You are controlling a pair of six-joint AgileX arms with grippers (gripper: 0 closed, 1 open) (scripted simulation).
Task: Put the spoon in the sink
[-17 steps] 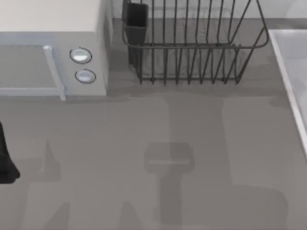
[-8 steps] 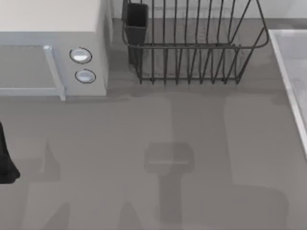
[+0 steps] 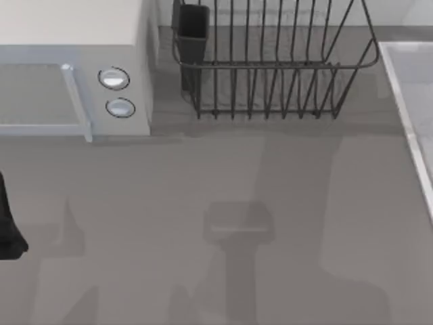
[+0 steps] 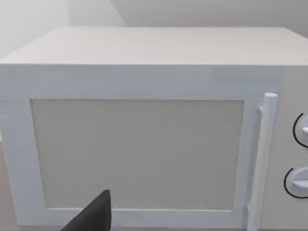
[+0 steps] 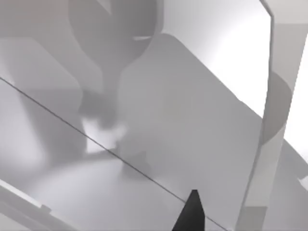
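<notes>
The sink point(image 3: 408, 115), a pale basin with a lighter raised rim, lies along the table's right edge. The right wrist view looks down into the sink point(image 5: 192, 125), where its smooth grey floor carries soft shadows. A dark tip of my right gripper point(image 5: 190, 215) pokes in over that floor. The spoon is out of view. My left arm point(image 3: 8, 227) is parked at the table's left edge. A dark tip of my left gripper point(image 4: 94, 217) faces the microwave door.
A white microwave point(image 3: 74, 68) with two round knobs stands at the back left. A dark wire dish rack point(image 3: 270, 68) with a black cup point(image 3: 193, 30) stands at the back middle. Arm shadows fall across the grey tabletop point(image 3: 169, 189).
The broad shadow band on the tabletop has slid to the right, toward the sink. The left arm has stayed where it was.
</notes>
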